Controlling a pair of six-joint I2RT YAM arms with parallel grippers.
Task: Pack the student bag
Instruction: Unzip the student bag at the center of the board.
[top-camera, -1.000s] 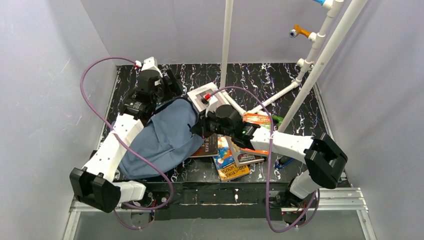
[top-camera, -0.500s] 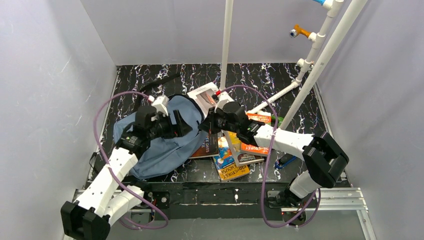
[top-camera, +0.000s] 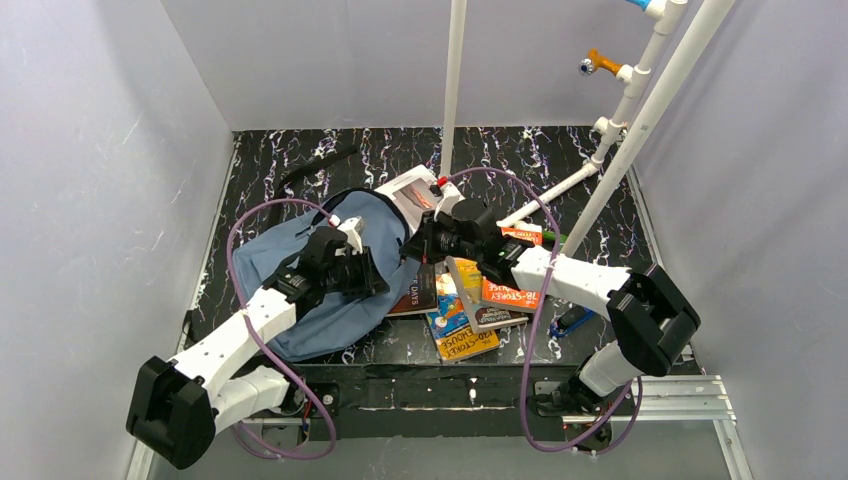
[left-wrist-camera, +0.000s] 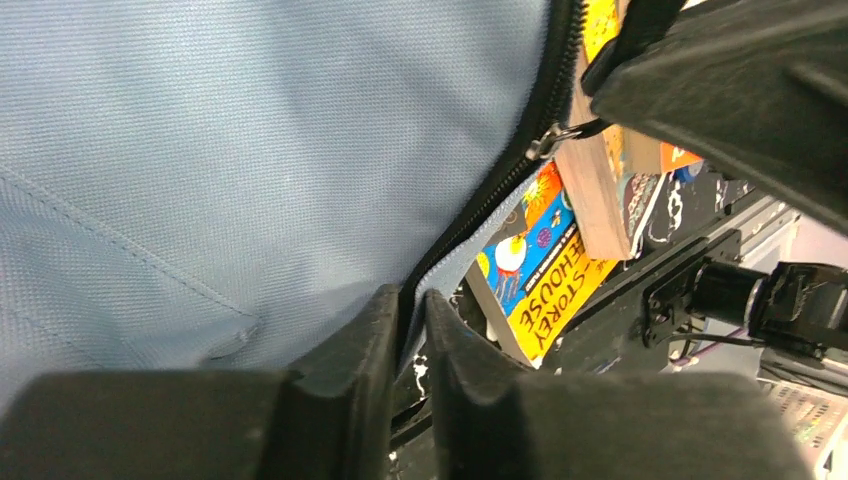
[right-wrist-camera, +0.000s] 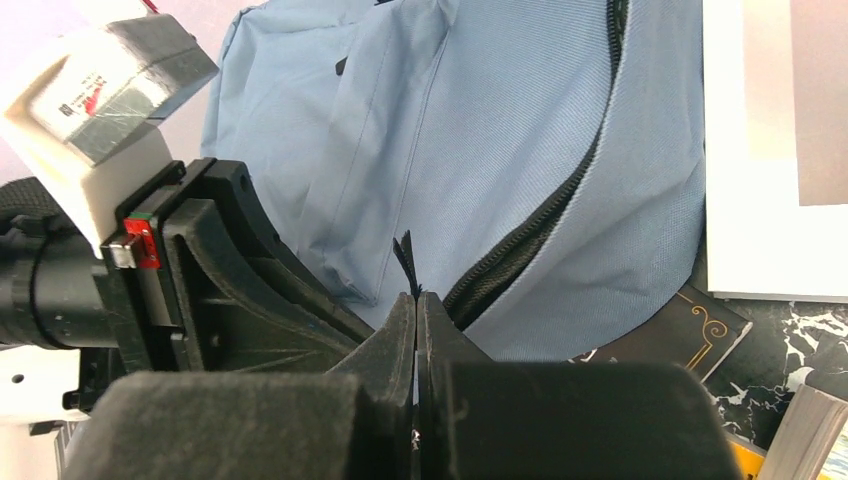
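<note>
The slate-blue student bag (top-camera: 290, 285) lies flat at the left of the table, its black zipper (right-wrist-camera: 545, 225) running along its right edge. My left gripper (top-camera: 372, 272) sits at that edge. In the left wrist view the left gripper (left-wrist-camera: 412, 298) is shut on a strip of the bag's blue fabric (left-wrist-camera: 455, 265) next to the zipper (left-wrist-camera: 520, 130). My right gripper (top-camera: 415, 246) meets it from the right. In the right wrist view the right gripper (right-wrist-camera: 415, 297) is shut on the black zipper pull (right-wrist-camera: 403, 258), which sticks up between the fingertips.
Several books (top-camera: 468, 312) lie fanned out to the right of the bag, partly under my right arm, with a white book (top-camera: 408, 190) behind them. White pipes (top-camera: 455, 80) rise at the back and right. A blue-and-yellow book (left-wrist-camera: 545, 270) lies just past the left fingers.
My left arm has moved forward from the bag's back to its right edge, and its jaws have closed on the fabric there. The right gripper stayed shut and shifted slightly back.
</note>
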